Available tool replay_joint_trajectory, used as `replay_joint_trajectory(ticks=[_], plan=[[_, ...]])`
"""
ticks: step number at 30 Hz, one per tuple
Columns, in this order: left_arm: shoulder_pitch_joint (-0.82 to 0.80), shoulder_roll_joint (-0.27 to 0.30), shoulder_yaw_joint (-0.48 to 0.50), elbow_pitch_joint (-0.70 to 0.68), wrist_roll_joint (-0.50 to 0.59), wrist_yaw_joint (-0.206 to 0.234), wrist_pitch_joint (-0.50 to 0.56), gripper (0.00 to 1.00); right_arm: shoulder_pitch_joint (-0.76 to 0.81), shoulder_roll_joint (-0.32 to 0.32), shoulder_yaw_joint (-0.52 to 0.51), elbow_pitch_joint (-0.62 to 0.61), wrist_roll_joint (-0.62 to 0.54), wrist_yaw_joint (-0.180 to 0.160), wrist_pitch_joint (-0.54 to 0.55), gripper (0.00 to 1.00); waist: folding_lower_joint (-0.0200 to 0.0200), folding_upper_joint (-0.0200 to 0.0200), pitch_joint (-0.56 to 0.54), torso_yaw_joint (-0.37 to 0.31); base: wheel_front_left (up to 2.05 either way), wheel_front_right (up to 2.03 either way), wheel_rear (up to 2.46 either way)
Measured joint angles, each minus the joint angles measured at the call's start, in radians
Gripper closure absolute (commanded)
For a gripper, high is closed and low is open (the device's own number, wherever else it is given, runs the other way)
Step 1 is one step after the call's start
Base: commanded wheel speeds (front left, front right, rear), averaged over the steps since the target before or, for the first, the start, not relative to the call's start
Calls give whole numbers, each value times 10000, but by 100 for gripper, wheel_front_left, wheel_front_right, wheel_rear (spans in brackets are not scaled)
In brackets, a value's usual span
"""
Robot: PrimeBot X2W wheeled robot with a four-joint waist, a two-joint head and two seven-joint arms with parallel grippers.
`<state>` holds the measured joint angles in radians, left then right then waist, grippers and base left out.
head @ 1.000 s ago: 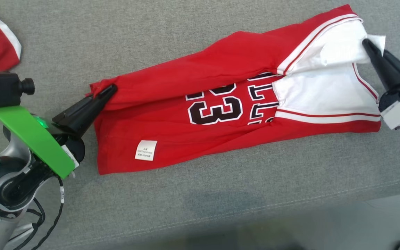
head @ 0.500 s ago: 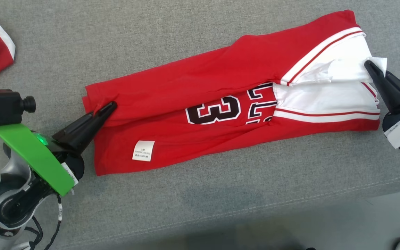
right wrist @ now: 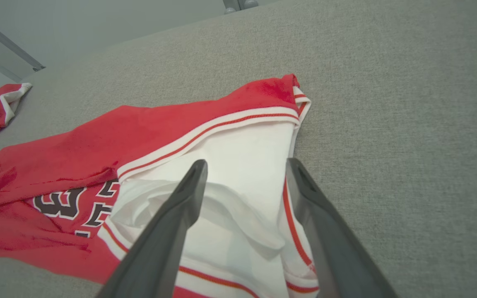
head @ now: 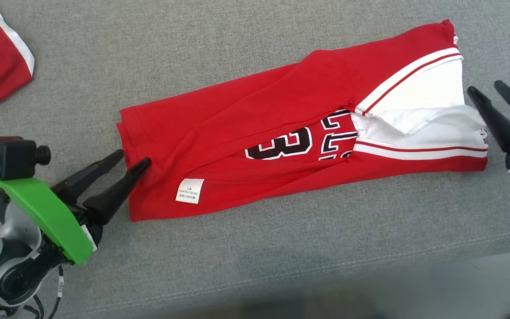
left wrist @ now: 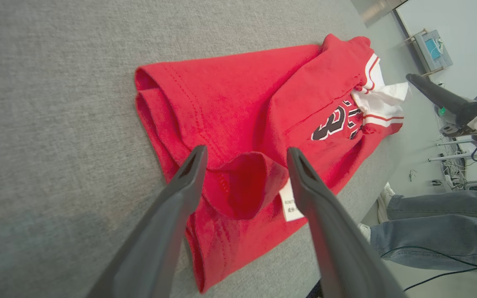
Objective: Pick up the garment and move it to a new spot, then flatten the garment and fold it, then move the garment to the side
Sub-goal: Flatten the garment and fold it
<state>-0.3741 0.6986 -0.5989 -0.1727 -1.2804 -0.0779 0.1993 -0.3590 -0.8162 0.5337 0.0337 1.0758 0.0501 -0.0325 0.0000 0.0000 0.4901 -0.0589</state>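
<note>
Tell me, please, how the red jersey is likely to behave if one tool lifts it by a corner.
Probably floppy: the red jersey lies in soft folds, a hem loop bulging at the left tool. It looks thin, so likely light. Pushed across the grey fabric surface, it would probably bunch rather than slide.

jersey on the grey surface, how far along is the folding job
Done: the jersey lies on the grey surface, one long side folded over part of the number, making a strip. In hand: nothing gripped; the left hand and right hand stand open at its two ends. Left: probably folding the strip across, then moving it to the side.
</note>
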Motion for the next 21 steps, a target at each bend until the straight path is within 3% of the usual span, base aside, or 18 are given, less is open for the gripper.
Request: replay_joint_trajectory(ticks=[5,9,16,21], plan=[[-35,171,359,-42,1085,224,-723,0,-5,-502,-460,272,614,-389,516,0,0,0,-169,125,0,0,0],[-111,159,416,-171,2391,531,-1440,0,-5,-497,-376,750,986,-537,1106,0,0,0,-257,370,0,0,0],[-91,-849,249,-38,3515,1237,-2859,0,-15,-105,-268,1636,1417,-938,1634,0,0,0,-387,1022,0,0,0],[269,-1526,493,468,3977,1733,-4186,0,-28,35,-251,2130,1666,-965,1939,0,0,0,-493,1578,0,0,0]])
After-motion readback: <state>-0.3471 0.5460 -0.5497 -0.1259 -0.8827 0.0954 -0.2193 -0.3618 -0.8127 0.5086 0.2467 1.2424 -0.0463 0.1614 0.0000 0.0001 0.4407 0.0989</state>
